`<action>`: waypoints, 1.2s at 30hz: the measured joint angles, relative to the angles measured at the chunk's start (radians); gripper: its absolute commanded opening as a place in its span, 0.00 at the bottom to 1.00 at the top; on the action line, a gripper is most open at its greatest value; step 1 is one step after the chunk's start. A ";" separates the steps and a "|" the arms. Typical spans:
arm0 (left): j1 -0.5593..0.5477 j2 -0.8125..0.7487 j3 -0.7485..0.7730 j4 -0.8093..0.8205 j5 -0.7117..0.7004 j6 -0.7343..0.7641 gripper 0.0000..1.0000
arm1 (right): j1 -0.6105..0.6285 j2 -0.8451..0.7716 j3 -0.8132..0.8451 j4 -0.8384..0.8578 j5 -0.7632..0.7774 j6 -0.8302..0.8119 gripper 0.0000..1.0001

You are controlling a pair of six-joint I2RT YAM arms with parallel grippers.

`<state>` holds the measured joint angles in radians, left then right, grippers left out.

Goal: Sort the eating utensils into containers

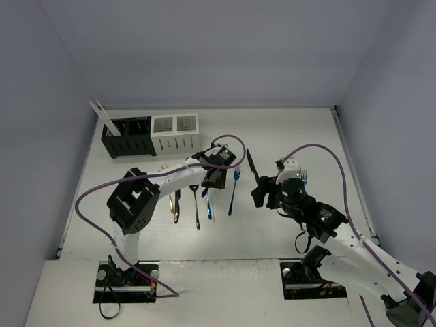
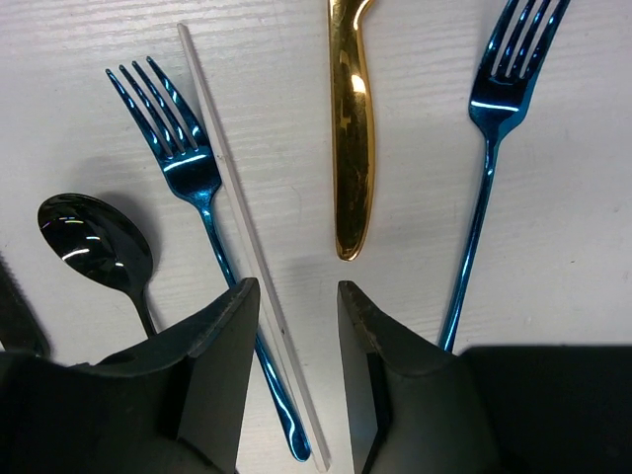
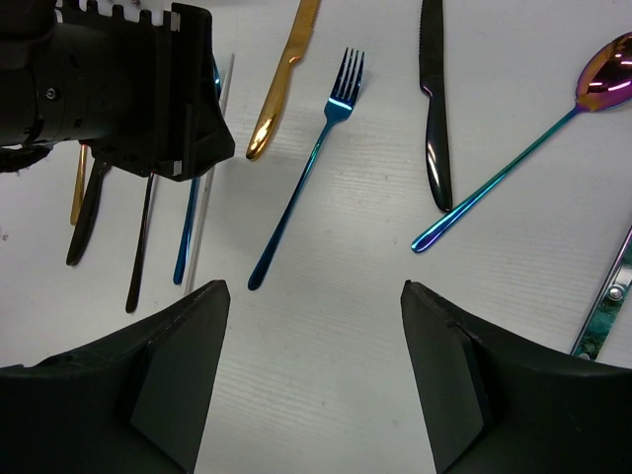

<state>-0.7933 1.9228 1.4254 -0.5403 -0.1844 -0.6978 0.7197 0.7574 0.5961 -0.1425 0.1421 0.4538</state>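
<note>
Left gripper point(image 2: 299, 291): its two black fingers stand partly apart with a clear gap and pinch nothing, low over the white table point(image 1: 286, 136).
In that gap: the near end of a thin pale translucent chopstick point(image 2: 242, 227) and the handle tip of an iridescent blue fork point(image 2: 188, 163). The two lie side by side just beside the left finger.
Ahead of the left fingers: a gold knife point(image 2: 351, 138) ends just short of the gap. A second iridescent blue fork point(image 2: 484, 178) lies to its right and a glossy black spoon point(image 2: 94, 242) far to the left.
Right gripper point(image 3: 316, 291): its fingers are spread wide over bare table with nothing between them.
Ahead of the right fingers: a black knife point(image 3: 434, 109) and a spoon with a pink-purple bowl and blue-green handle point(image 3: 513, 163) lie flat, well apart from the fingers.
Utensils overall: they lie side by side in a loose row mid-table, between the two arms.
Containers: a black slotted caddy point(image 1: 126, 136) and a white slotted caddy point(image 1: 176, 133) touch each other at the far left of the table.
Inside: two pale chopsticks point(image 1: 102, 116) stand in the black caddy's left compartment, leaning left.
</note>
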 measured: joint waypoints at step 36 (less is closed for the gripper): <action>0.034 0.055 0.008 0.005 -0.009 -0.098 0.00 | 0.000 -0.016 -0.016 -0.001 0.000 0.003 0.68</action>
<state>-0.7589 1.9774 1.4329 -0.5358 -0.1938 -0.7955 0.7197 0.7414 0.5804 -0.1436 0.1421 0.4564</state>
